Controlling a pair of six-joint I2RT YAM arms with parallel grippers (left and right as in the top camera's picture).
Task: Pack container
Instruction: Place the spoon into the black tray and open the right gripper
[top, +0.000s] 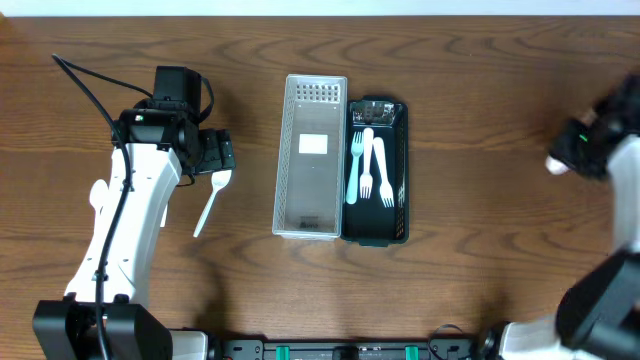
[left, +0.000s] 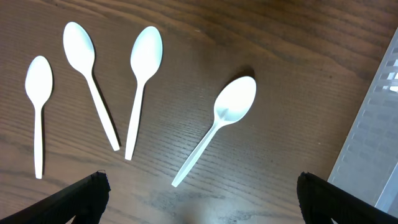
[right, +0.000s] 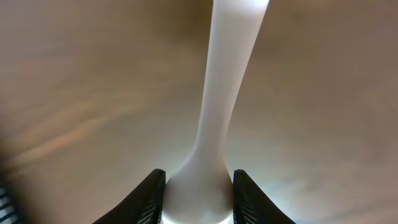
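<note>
My right end effector (right: 199, 198) is clamped on the broad end of a white utensil (right: 227, 74). Its shaft runs up and away from my fingertips (right: 149, 196). The view is too blurred to tell what kind of utensil it is. Seen from overhead, that arm sits at the far right edge of the tabletop (top: 480, 80), well apart from the containers.

My left end effector (left: 202, 202) is spread wide and holds nothing. It hangs above four white spoons (left: 233, 102) lying bowl-up on the wood. Three are fanned out together, and the fourth lies nearer the clear container (top: 284, 170).

That container stands in the middle of the tabletop, with a black tray (top: 403, 180) just beside it on my right. In the tray a pale blue fork (top: 355, 175) and a white fork (top: 381, 175) lie side by side, the blue one's tines away from my base, the white one's toward it.
</note>
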